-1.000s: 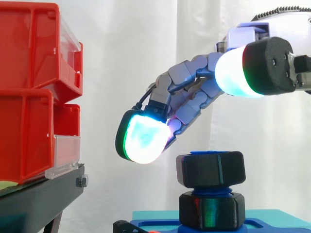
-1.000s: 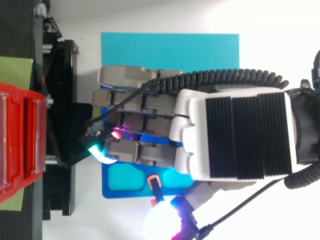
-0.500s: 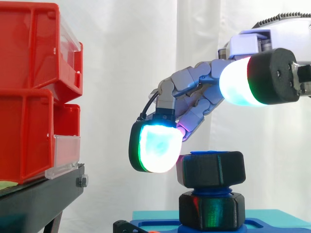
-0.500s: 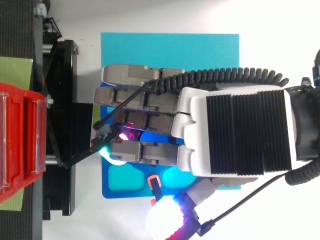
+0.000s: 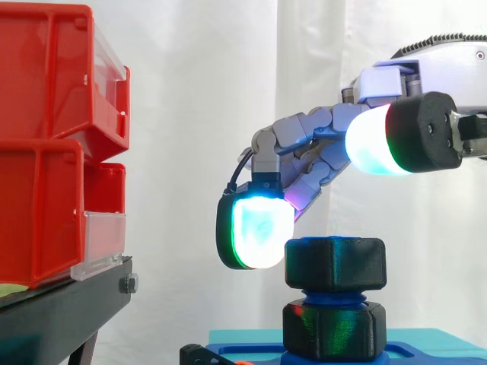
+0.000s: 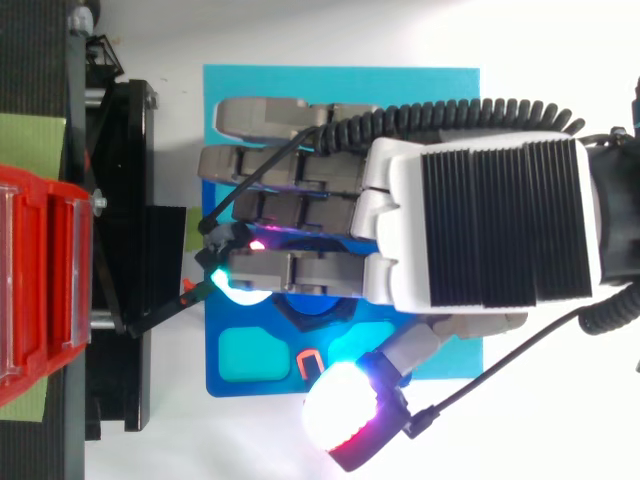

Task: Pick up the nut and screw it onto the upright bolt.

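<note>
A black nut (image 5: 335, 263) sits on the blue upright bolt (image 5: 332, 296), above a second black nut (image 5: 332, 331) at the bolt's foot. My hand (image 6: 480, 235) hovers over them, palm down, its fingers arched downward. One glowing fingertip (image 5: 259, 233) hangs just left of the upper nut, level with it; I cannot tell whether it touches. The thumb (image 5: 388, 141) is spread wide and higher, away from the nut. Nothing is pinched. In the top view the fingers (image 6: 290, 200) cover most of the bolt, and a blue patch of the bolt (image 6: 315, 305) peeks out.
The bolt stands on a blue base plate (image 6: 240, 370) on a cyan mat (image 6: 340, 90). Stacked red bins (image 5: 46, 152) on a black stand (image 5: 68, 312) rise at the left, a short gap from the fingertip. A white curtain hangs behind.
The hand has shifted toward the bolt, and its glowing fingertip came down from above and left of the nut to right beside it. The nut has stayed on the bolt.
</note>
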Robot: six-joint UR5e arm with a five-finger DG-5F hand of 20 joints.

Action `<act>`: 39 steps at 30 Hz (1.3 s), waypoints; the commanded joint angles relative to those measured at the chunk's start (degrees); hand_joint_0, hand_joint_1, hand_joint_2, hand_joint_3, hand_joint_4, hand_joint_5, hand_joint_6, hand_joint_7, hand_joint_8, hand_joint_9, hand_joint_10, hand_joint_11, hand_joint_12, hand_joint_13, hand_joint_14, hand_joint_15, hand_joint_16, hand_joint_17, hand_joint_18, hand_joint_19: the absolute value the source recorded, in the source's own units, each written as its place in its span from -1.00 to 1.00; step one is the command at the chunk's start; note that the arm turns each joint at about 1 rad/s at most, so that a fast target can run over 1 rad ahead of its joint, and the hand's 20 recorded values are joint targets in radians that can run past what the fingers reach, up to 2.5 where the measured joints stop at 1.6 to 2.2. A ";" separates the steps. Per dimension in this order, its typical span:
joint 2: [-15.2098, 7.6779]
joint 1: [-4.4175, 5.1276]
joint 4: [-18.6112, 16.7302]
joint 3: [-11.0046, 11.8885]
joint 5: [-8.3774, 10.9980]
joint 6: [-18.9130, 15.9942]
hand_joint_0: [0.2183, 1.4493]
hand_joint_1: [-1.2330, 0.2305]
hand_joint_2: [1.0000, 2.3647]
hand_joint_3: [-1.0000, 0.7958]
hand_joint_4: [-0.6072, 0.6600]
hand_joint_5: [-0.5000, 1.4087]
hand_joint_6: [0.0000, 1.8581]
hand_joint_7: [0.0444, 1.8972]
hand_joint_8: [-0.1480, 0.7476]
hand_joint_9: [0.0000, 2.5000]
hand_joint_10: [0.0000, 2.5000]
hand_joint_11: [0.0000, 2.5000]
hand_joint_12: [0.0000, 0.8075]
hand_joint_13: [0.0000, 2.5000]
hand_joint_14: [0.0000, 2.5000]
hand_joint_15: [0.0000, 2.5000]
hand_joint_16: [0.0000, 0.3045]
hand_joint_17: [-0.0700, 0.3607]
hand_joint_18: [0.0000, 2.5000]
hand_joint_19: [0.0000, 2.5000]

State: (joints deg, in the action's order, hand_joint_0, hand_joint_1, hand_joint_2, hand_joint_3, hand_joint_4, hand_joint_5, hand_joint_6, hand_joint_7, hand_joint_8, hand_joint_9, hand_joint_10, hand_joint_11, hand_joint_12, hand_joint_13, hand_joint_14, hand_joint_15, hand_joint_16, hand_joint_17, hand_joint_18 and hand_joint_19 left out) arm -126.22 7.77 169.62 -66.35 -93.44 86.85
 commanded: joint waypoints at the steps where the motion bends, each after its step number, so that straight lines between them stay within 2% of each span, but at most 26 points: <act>1: 0.01 -0.57 0.01 0.00 -0.51 0.07 -0.54 0.53 -1.00 -0.44 0.29 -0.51 -0.41 0.49 -0.05 -0.47 -1.00 -1.00 -0.31 -0.71 -1.00 -1.00 -0.83 -0.40 -1.00 -1.00; 7: 0.10 -1.71 0.01 0.00 -2.27 0.07 -0.53 0.49 -1.00 -0.44 0.25 -0.49 -0.38 0.48 -0.05 -0.39 -1.00 -1.00 -0.35 -0.65 -1.00 -1.00 -0.86 -0.45 -1.00 -1.00; 10: 0.01 -2.68 0.01 0.00 -3.77 0.16 -0.52 0.47 -1.00 -0.44 0.22 -0.48 -0.36 0.49 -0.05 -0.31 -1.00 -1.00 -0.38 -0.61 -1.00 -1.00 -0.87 -0.47 -0.99 -1.00; 15: 0.10 -4.00 0.19 0.00 -5.79 0.16 -0.51 0.44 -1.00 -0.44 0.13 -0.44 -0.35 0.44 -0.05 -0.15 -1.00 -1.00 -0.47 -0.50 -1.00 -1.00 -0.92 -0.54 -0.87 -1.00; 17: 0.10 -4.35 0.45 0.08 -6.23 0.16 -0.50 0.42 -1.00 -0.44 0.08 -0.43 -0.31 0.38 -0.05 0.00 -1.00 -1.00 -0.55 -0.39 -1.00 -1.00 -0.95 -0.60 -0.74 -1.00; 22: 0.10 -5.40 1.15 0.52 -7.19 0.16 -0.50 0.41 -1.00 -0.44 0.08 -0.42 -0.29 0.32 -0.04 0.10 -1.00 -1.00 -0.63 -0.31 -1.00 -1.00 -0.97 -0.63 -0.66 -1.00; 24: 0.27 -5.93 2.12 1.23 -8.07 0.16 -0.50 0.41 -1.00 -0.44 0.08 -0.42 -0.31 0.38 -0.05 0.10 -1.00 -1.00 -0.62 -0.31 -1.00 -1.00 -0.97 -0.63 -0.66 -1.00; 26: 0.27 -6.19 3.09 2.19 -8.60 0.25 -0.51 0.42 -1.00 -0.44 0.17 -0.42 -0.41 0.58 -0.02 0.06 -1.00 -1.00 -0.56 -0.36 -1.00 -1.00 -0.95 -0.60 -0.72 -1.00; 28: 0.18 -6.37 4.58 3.42 -8.95 0.51 -0.52 0.43 -1.00 -0.44 0.22 -0.43 -0.46 0.64 -0.01 0.03 -1.00 -1.00 -0.53 -0.38 -1.00 -1.00 -0.94 -0.59 -0.75 -1.00; 33: 0.27 -6.37 6.16 5.36 -8.95 0.87 -0.53 0.45 -1.00 -0.44 0.32 -0.49 -0.46 0.35 0.01 -0.02 -1.00 -1.00 -0.50 -0.41 -1.00 -1.00 -0.93 -0.56 -0.78 -1.00; 35: 0.27 -6.19 5.99 5.88 -8.95 0.87 -0.53 0.45 -1.00 -0.44 0.35 -0.51 -0.46 0.19 0.01 -0.04 -1.00 -1.00 -0.47 -0.42 -1.00 -1.00 -0.92 -0.55 -0.79 -1.00; 39: 0.18 -5.84 5.46 7.11 -8.95 0.87 -0.54 0.45 -1.00 -0.44 0.39 -0.54 -0.46 0.03 0.00 -0.08 -1.00 -1.00 -0.44 -0.44 -1.00 -1.00 -0.91 -0.53 -0.80 -1.00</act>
State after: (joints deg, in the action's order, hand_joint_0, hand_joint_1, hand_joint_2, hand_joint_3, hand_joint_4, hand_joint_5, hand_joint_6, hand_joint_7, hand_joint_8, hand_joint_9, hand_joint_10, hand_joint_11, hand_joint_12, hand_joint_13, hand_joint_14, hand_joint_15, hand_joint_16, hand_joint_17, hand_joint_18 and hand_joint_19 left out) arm -125.98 1.68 175.44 -60.08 -102.38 87.70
